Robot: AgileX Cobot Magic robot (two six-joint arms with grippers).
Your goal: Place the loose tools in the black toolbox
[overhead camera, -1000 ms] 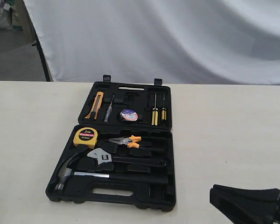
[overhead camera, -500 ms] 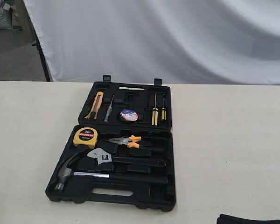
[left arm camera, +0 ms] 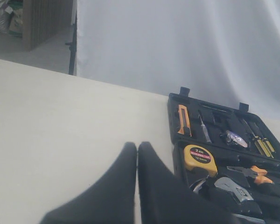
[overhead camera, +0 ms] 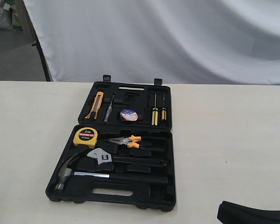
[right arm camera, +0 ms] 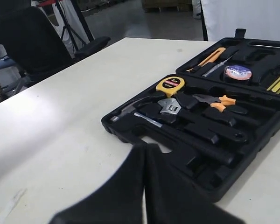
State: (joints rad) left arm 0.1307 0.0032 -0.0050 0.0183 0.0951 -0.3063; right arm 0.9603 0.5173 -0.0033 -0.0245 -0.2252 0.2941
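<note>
The large black moulded-plastic toolbox (overhead camera: 149, 198) lies open in the middle of the pale table (overhead camera: 233, 140), with tools seated in its recesses. The yellow tape measure (overhead camera: 85, 136) in the half with the handle cut-out reads "2m"; the smaller line on its red band is not legible. The left gripper (left arm camera: 137, 145) has its fingers pressed together, empty, beside the toolbox. The right gripper (right arm camera: 145, 146) is also closed on nothing, near the handle side.
</note>
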